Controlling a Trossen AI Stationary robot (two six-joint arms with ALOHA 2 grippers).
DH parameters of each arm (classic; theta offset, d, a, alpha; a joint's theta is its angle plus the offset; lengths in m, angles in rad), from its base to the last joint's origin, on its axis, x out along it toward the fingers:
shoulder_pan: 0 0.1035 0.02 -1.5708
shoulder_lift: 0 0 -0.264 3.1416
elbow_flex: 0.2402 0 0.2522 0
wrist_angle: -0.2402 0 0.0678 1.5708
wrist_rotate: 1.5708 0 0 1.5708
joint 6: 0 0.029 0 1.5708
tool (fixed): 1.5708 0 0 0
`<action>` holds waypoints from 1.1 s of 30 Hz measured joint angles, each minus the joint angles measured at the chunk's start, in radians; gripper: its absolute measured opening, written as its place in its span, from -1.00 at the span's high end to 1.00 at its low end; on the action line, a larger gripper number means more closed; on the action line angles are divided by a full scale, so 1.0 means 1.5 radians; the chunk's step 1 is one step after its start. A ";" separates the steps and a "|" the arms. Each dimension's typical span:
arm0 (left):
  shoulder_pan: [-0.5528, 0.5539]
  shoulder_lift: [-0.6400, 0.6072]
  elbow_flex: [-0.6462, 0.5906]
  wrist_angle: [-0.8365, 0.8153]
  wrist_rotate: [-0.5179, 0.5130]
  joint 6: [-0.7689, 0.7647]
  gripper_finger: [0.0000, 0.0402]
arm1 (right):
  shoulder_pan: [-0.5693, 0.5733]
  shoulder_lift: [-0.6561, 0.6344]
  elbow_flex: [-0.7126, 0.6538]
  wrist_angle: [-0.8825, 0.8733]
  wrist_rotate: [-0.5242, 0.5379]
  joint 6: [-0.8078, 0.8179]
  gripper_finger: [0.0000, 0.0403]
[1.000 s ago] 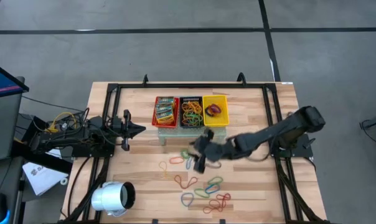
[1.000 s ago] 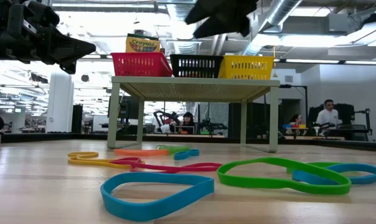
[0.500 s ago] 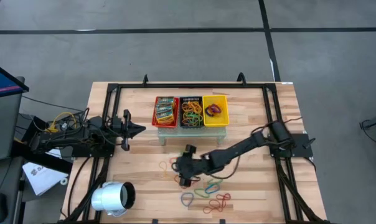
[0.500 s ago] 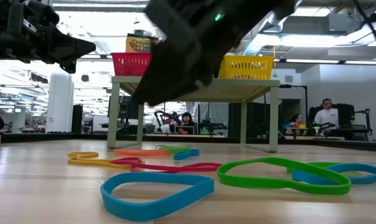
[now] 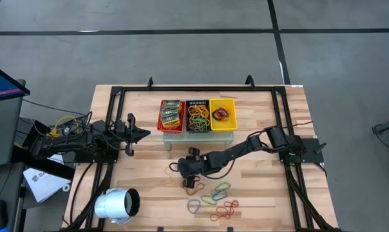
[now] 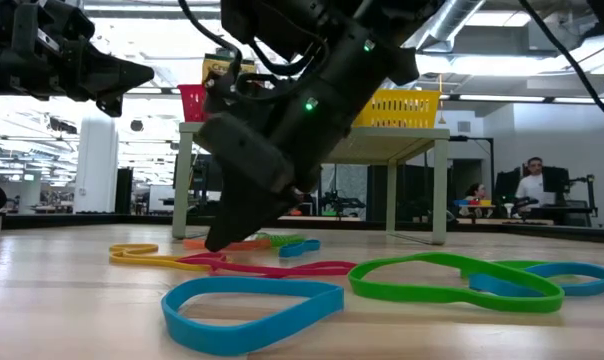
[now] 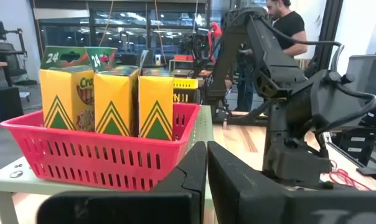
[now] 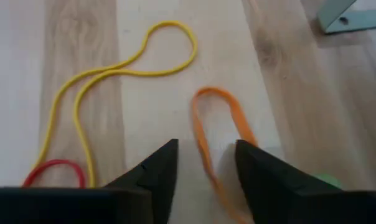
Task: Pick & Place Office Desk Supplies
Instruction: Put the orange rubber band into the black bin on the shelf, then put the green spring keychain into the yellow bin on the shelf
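While the left arm waits at the table's left edge, its gripper (image 5: 131,134) with fingers together and level with the raised shelf, the right arm reaches across the light wooden table (image 5: 259,193) and does the work. The right gripper (image 8: 203,163) hangs low over the thin orange rubber-band loop (image 8: 220,137), fingers apart, one on each side of the loop's near strand. Judgement: that straddle suits a pinch on a single strand, since a flat band offers nothing else to grip.

Landmark for places: the orange loop.
- Thin yellow rubber-band loop (image 8: 113,74): just beside it, long and twisted, on the side away from the shelf leg.
- Thin red rubber-band loop (image 8: 51,171): touching the yellow loop's far end.
- Grey metal shelf leg (image 8: 353,15): near, on the opposite side.
- In the low view, the wide blue rubber-band loop (image 6: 252,305) and the wide green rubber-band loop (image 6: 452,280) lie flat, nearer the camera than the orange one.
- More coloured loops (image 5: 214,198) lie toward the table's front edge.

The red mesh basket (image 5: 171,115), black mesh basket (image 5: 198,115) and yellow mesh basket (image 5: 222,113) stand side by side on the shelf behind the orange loop. The red one holds yellow-green printed crayon boxes (image 7: 113,99) standing upright; the black one already holds a tangle of bands, so it is probably where the loops go. A large white cylinder (image 5: 117,205) lies near the table's front left corner.

Nothing is gripped yet. Judgement: sorting is partly done, with many loops still on the table.
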 joint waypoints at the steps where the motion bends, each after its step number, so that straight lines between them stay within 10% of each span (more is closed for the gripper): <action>1: 0.000 0.000 0.000 0.002 0.000 0.000 0.96 | 0.000 0.000 0.000 -0.005 -0.005 0.001 0.29; 8: 0.000 0.000 0.000 0.004 0.000 0.000 0.96 | 0.003 -0.001 0.000 -0.017 -0.011 0.001 0.95; 33: 0.000 0.013 0.000 0.007 0.000 0.000 0.96 | 0.019 -0.117 0.009 -0.062 0.009 -0.020 0.80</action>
